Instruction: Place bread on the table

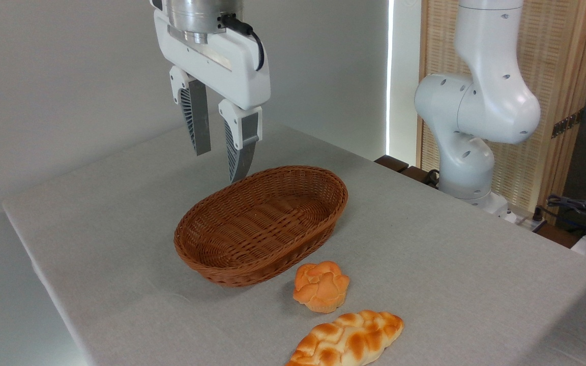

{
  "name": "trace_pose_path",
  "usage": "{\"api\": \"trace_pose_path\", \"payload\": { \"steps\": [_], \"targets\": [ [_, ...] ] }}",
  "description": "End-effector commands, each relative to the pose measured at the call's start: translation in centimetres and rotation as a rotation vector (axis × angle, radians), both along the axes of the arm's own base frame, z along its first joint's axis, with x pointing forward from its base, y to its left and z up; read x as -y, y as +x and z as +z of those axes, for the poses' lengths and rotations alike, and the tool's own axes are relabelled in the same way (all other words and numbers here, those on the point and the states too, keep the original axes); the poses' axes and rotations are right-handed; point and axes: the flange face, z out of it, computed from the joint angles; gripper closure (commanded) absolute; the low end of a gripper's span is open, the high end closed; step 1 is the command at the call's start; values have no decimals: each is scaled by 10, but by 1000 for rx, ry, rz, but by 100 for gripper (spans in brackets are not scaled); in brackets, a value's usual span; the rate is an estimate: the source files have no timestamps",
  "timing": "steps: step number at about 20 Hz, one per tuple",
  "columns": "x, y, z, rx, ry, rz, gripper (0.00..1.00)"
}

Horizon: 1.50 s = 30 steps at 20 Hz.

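On the near edge of the counter lay the bread, a long braided loaf with pointed ends, pale yellow with glossy golden-brown patches, its lower end cut off by the picture's bottom edge. Just behind it, close but apart, sat a small round bun, orange and knotted into plump lobes. The counter was a large rectangle covered in light grey cloth with a fine weave, lying smooth and flat. Behind the bun stood an oval wicker basket, brown, tightly woven, with a rolled rim and sloping sides; nothing lay inside it. Above the basket's far rim hung the gripper, white plastic under a brushed metal collar, its jaws spread apart and holding nothing, their grey ribbed fingers tapering to points. At the right rose the robot arm's base, made of smooth white rounded segments. Plain pale walls met behind the counter, and a wooden screen with pale woven panels stood at the far right, with dark cables below it.
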Motion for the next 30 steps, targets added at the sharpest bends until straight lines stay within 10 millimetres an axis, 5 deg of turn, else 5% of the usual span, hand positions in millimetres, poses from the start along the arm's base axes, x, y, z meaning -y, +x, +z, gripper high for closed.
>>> {"api": "trace_pose_path", "payload": {
  "steps": [1, 7, 30],
  "targets": [
    [-9, 2, 9, -28, 24, -1, 0],
    [-27, 23, 17, -62, 31, 0, 0],
    [-18, 18, 9, -78, 135, -24, 0]
  ]
}}
